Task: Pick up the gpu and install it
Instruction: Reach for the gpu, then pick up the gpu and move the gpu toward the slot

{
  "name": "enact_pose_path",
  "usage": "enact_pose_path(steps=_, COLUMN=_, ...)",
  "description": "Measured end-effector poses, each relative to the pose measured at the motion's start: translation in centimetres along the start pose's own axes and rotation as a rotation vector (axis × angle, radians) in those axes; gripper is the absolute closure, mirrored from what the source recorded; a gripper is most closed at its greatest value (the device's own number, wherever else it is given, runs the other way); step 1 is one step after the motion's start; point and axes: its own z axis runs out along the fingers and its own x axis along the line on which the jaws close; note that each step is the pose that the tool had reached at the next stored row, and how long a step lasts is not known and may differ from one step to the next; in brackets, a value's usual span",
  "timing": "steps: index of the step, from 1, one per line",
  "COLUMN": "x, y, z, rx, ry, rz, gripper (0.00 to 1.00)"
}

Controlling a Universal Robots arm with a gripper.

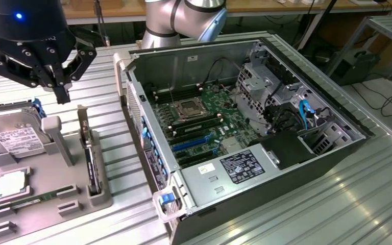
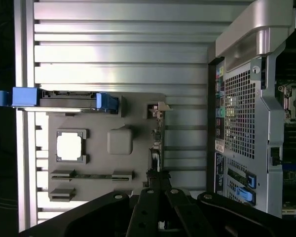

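The gpu [image 1: 90,158] stands edge-on in its grey holder [image 1: 59,173] in the exterior view, at 9 o'clock of the open computer case [image 1: 250,102]. The pincer [image 1: 61,94] hovers at its 11 o'clock, closed and empty. We judge this the approach; a grasp calls for parted fingers. We cannot read the hard drive [image 1: 16,135] label. In the wrist view the pincer [image 2: 155,180] hangs over the gpu [image 2: 156,140].

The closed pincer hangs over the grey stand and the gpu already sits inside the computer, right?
No: the exterior view shows the gpu standing edge-on in the grey stand, not inside the computer. The closed pincer does hang over the stand.
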Motion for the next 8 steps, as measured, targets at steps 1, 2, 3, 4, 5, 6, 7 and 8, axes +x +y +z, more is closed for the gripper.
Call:
enact_pose_path(steps=1, x=0.01, y=0.00, z=0.00, rx=-0.0001, ry=0.0000, rz=0.000, gripper=0.89)
enact_pose_path(steps=2, x=0.02, y=0.00, z=0.00, rx=0.0000, ry=0.0001, rz=0.000, gripper=0.89)
enact_pose_path(steps=3, x=0.02, y=0.00, z=0.00, rx=-0.0001, ry=0.0001, rz=0.000, gripper=0.89)
enact_pose_path(steps=4, x=0.02, y=0.00, z=0.00, rx=0.0000, ry=0.0000, rz=0.000, gripper=0.89)
enact_pose_path(steps=5, x=0.02, y=0.00, z=0.00, rx=0.0000, ry=0.0000, rz=0.000, gripper=0.89)
enact_pose_path(steps=6, x=0.02, y=0.00, z=0.00, rx=0.0000, ry=0.0000, rz=0.000, gripper=0.89)
enact_pose_path(steps=7, x=0.02, y=0.00, z=0.00, rx=0.0000, ry=0.0001, rz=0.000, gripper=0.89)
enact_pose_path(steps=8, x=0.02, y=0.00, z=0.00, rx=0.0000, ry=0.0001, rz=0.000, gripper=0.89)
